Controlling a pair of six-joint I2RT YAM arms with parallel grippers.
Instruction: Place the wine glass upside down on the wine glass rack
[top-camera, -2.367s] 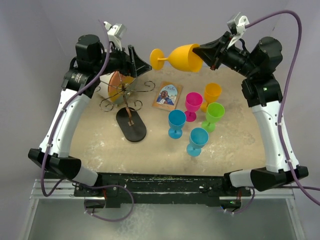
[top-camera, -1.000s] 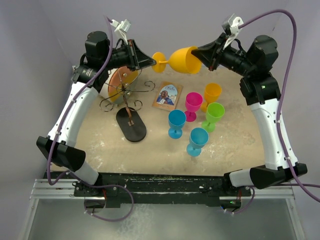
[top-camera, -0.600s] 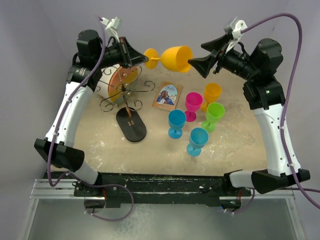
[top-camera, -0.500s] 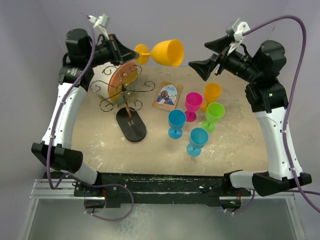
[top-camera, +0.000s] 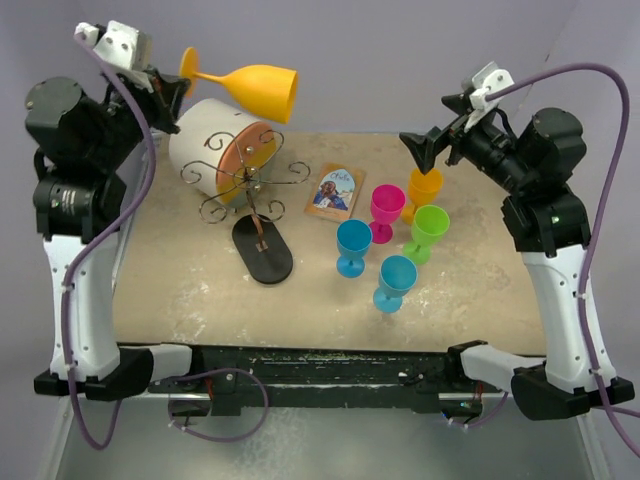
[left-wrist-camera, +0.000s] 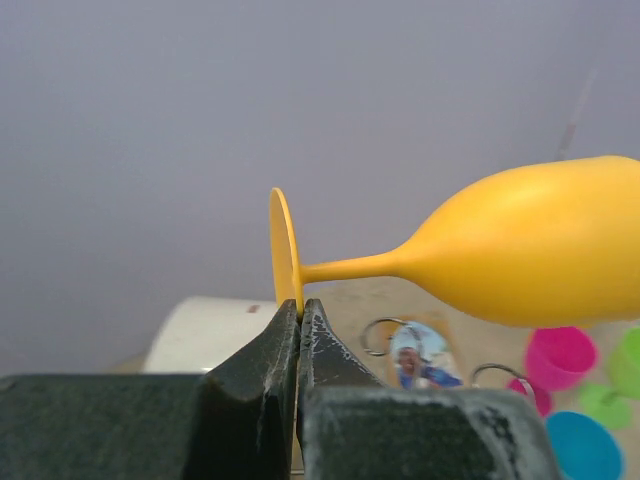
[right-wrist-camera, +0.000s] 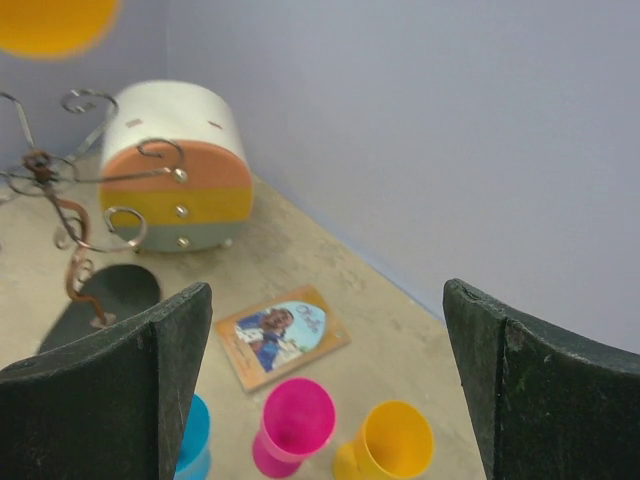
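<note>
You are now carrying the wine glass (top-camera: 250, 88) in the left gripper (top-camera: 170, 85) alone, its fingers pinching the edge of the foot. The right gripper (top-camera: 437, 122) has let go and is backing off toward 4 o'clock, fingers wide apart. The glass is hanging on its side over the white cylinder (top-camera: 205, 135), at 12 o'clock from the wine glass rack (top-camera: 250, 185), not yet turned mouth-down. The five cups (top-camera: 385, 205) at the rack's 3 o'clock are standing upright, apparently empty.
</note>
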